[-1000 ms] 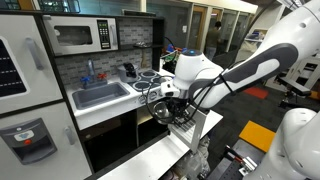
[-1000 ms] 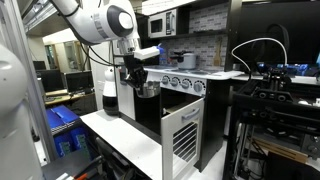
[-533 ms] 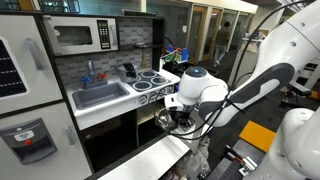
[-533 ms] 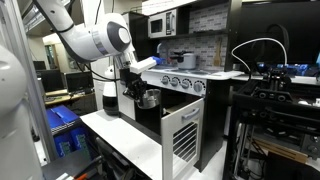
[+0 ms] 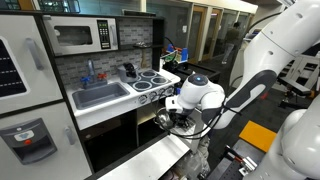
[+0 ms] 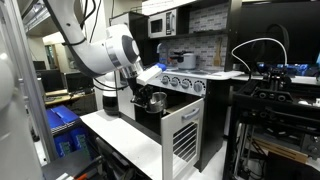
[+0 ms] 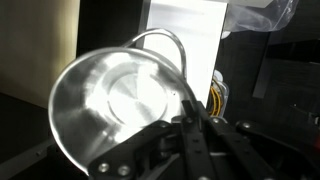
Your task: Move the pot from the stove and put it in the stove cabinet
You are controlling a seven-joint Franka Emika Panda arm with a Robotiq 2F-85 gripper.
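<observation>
The pot (image 7: pixel 115 105) is a shiny steel pot with a wire handle. In the wrist view it fills the left of the frame, with my gripper (image 7: pixel 187 112) shut on its rim. In both exterior views the pot (image 5: pixel 167 118) (image 6: pixel 157 100) hangs from my gripper (image 5: pixel 176 112) (image 6: pixel 150 93) at the dark opening of the stove cabinet (image 5: pixel 130 135) (image 6: pixel 150 115), below the stove top (image 5: pixel 150 77) with its burners. The cabinet door (image 6: pixel 183 135) stands open.
A sink (image 5: pixel 100 95) with a faucet lies beside the stove and a microwave (image 5: pixel 82 37) sits above. The lowered white panel (image 6: pixel 125 140) lies in front of the cabinet. A grey fridge front (image 5: pixel 28 110) stands at the side. Racks with cables (image 6: pixel 275 90) are nearby.
My arm has lowered and carried the pot down from stove-top height to the cabinet opening, moving it in toward the dark interior.
</observation>
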